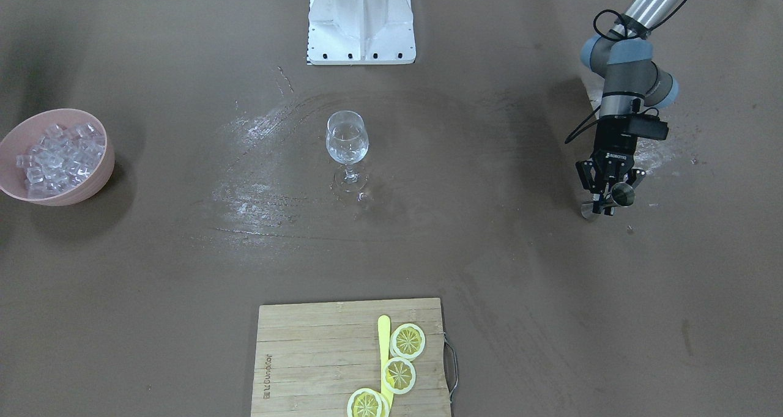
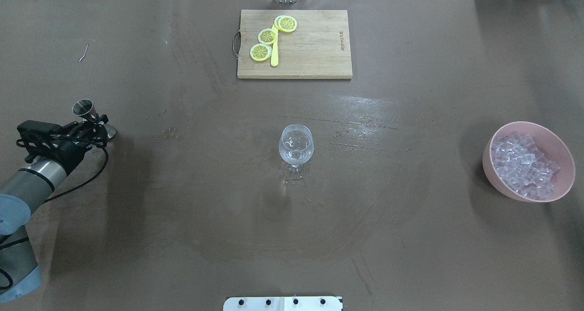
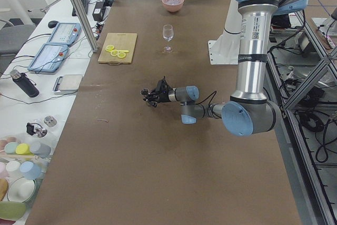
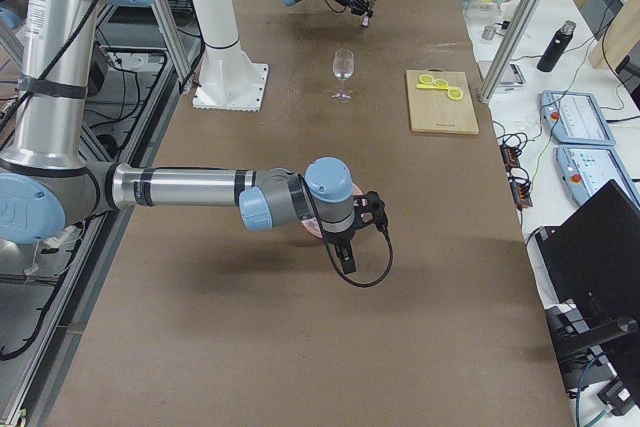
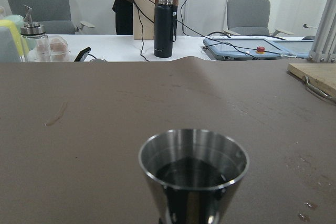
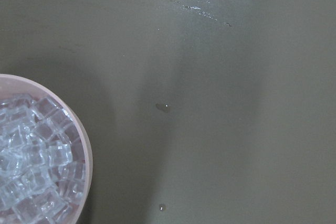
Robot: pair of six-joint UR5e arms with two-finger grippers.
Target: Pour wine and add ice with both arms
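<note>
Gripping jigger [image 2: 84,108], left fingers [image 2: 101,118] hardly distinct

— Where is the glass [image 2: 296,149]?
— Mid-worktop [image 2: 182,210], in front of the base [image 2: 283,303].
— And the ice [image 2: 524,165]?
— In the bowl [image 2: 495,178], at the robot's right end. The board [image 2: 319,51] lies on the far side with lemon slices [image 2: 261,52] on it. The measuring cup [image 2: 84,108] is well off to the left.

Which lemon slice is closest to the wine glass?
The slice at the row's end nearest the board's handle, on the side facing the glass; the others lie farther back.
</note>
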